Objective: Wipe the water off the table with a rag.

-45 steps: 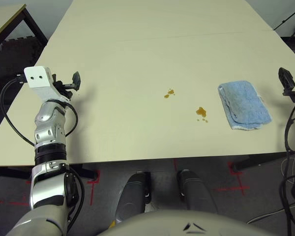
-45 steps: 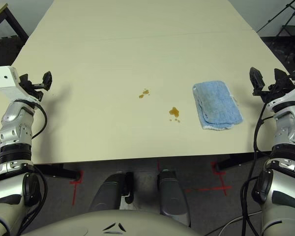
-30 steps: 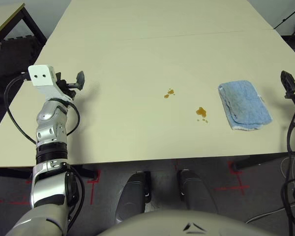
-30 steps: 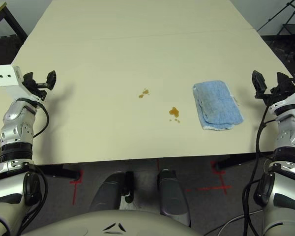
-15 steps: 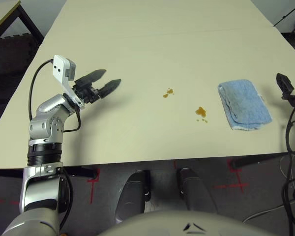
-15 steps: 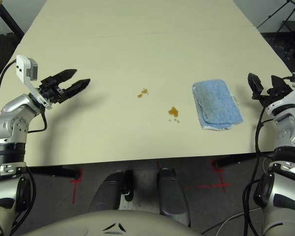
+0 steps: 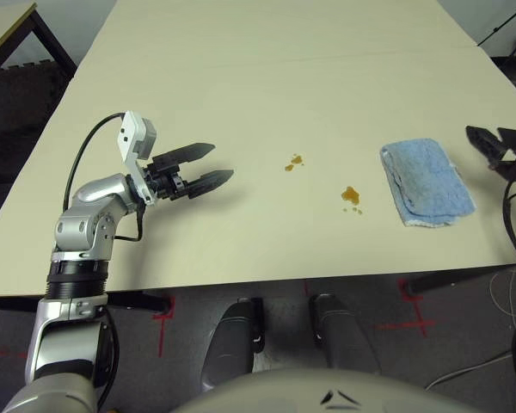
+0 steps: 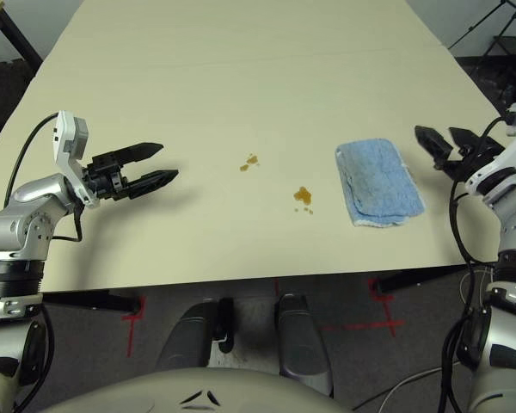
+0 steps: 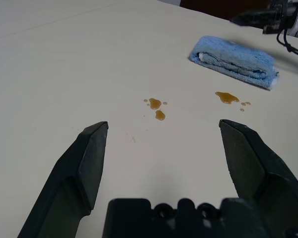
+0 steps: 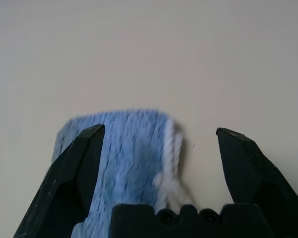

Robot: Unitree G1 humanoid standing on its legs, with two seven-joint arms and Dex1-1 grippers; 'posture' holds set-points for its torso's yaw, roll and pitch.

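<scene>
Light blue terry cloth makes up my towel (image 8: 378, 182), folded flat on the table (image 7: 241, 95), near my right gripper (image 8: 452, 153) and to the right of the orange-brown drops (image 8: 302, 196). My left arm (image 7: 82, 249) reaches forward and bends inward at the wrist, its gripper (image 7: 208, 168) pointing towards the drops, fingers spread apart. My right arm (image 8: 509, 258) comes forward at the right and angles inward, fingers apart too, holding nothing. The left wrist view shows the towel's layered fold edge-on; the right wrist view shows its white corded edging (image 10: 172, 148) up close.
</scene>
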